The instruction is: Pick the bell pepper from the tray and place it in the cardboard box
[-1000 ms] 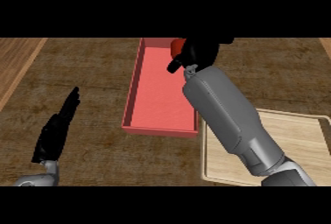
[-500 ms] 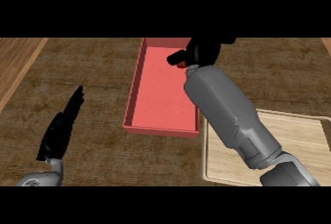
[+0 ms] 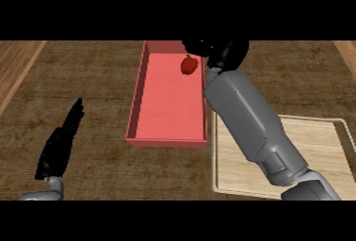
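- At the far end of the dark wood-grain table (image 3: 83, 75), our black right hand (image 3: 224, 51) hangs over the far right corner of the box. It is dark and partly cut off, so we cannot tell whether it is spread or pinching anything.
- Just to its left, the small red bell pepper (image 3: 188, 65) shows inside the far end of the long salmon-red open box (image 3: 167, 141). We cannot tell whether it rests on the floor or hangs just above it.
- We judge this to be the release step. To do it well, we should have the pepper low between the walls, then lift straight up so the grey forearm (image 3: 243, 117) does not nudge the box's right wall.
- The pepper looks smooth and rounded, so it may roll; the flat floor and upright walls should contain it.
- The pale wooden tray (image 3: 327, 155), raised at the rim, lies just beside the box.
- Our black left hand (image 3: 61, 143) rests at lower left, fingers straight.
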Tool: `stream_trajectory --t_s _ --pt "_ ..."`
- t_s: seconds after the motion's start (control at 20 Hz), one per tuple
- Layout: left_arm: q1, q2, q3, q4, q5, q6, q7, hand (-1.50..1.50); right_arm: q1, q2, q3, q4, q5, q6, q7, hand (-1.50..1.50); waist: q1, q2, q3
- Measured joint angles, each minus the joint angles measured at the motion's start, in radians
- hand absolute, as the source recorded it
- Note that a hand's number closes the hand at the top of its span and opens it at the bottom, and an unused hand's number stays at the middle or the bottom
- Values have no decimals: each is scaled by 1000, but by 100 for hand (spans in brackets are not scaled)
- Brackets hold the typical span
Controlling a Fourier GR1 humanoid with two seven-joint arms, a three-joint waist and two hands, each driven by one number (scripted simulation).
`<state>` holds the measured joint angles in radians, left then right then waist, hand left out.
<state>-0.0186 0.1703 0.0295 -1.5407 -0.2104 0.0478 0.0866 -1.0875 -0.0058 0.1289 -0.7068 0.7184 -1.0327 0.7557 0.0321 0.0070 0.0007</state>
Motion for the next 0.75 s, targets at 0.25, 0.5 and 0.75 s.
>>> stream_trajectory --t_s 0.25,0.5,0.75 --pt "29 9 27 9 8 5 -13 0 92 -19 -40 -119 36 -68 2 -150 -40 -14 -1" --pt "56 21 55 4 24 1 -18 0 302 -55 -42 -363 55 -80 13 -150 -72 -24 -1" --pt "68 30 67 -14 32 -5 -8 0 561 -121 -2 -693 52 -31 39 -150 -85 -26 -1"
